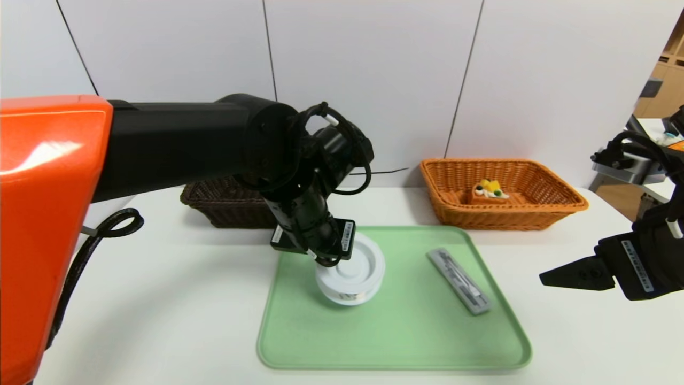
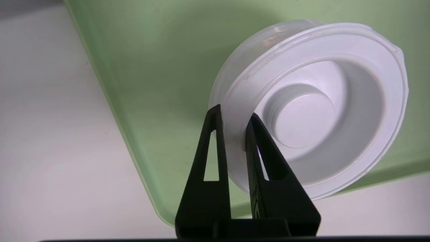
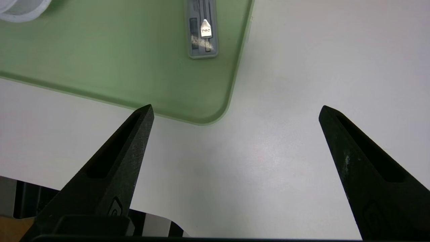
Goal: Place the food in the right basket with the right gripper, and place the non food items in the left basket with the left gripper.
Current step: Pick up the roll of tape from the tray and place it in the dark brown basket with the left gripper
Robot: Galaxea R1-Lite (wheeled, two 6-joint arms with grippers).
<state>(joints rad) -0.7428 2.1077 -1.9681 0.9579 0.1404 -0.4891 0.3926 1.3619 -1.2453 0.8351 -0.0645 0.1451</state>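
A white round container hangs tilted over the left part of the green tray. My left gripper is shut on its rim, one finger inside and one outside. A flat grey case lies on the tray's right side. The dark brown left basket stands behind my left arm. The orange right basket holds a piece of food. My right gripper is open and holds nothing, above the table to the right of the tray.
The tray's near right corner lies just ahead of the right gripper. The table's front edge shows under it. Furniture stands at the far right beyond the table. My left arm hides much of the dark basket.
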